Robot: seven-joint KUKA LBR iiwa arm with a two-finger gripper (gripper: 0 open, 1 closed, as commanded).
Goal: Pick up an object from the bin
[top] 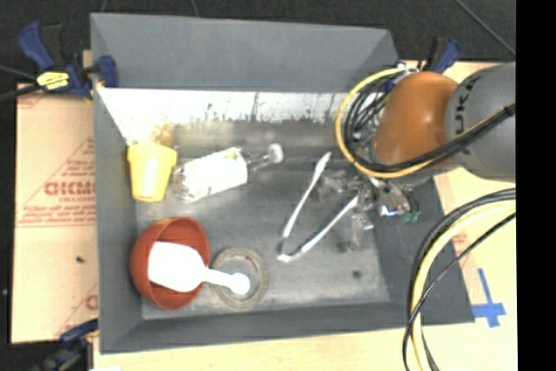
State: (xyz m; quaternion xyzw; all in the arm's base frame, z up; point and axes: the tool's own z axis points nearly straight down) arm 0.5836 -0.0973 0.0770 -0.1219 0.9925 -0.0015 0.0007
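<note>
The gripper's two white fingers are in the right half of the bin (243,48), tips toward the middle. Whether the gripper is clenched or released: cannot tell. To the left are a clear lid (228,261), a red bowl (148,249) holding a white scoop (178,267), a yellow cup (151,171) and a clear bottle (217,171).

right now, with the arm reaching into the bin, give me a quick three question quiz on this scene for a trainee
1. True or false: the white scoop rests in the red bowl.
2. Fill in: in the camera view, the clear round lid lies just to the ___ of the red bowl.
3. Which thing lies nearest the gripper? A red bowl, B yellow cup, C clear round lid.
Key: 1 true; 2 right; 3 C.
</note>
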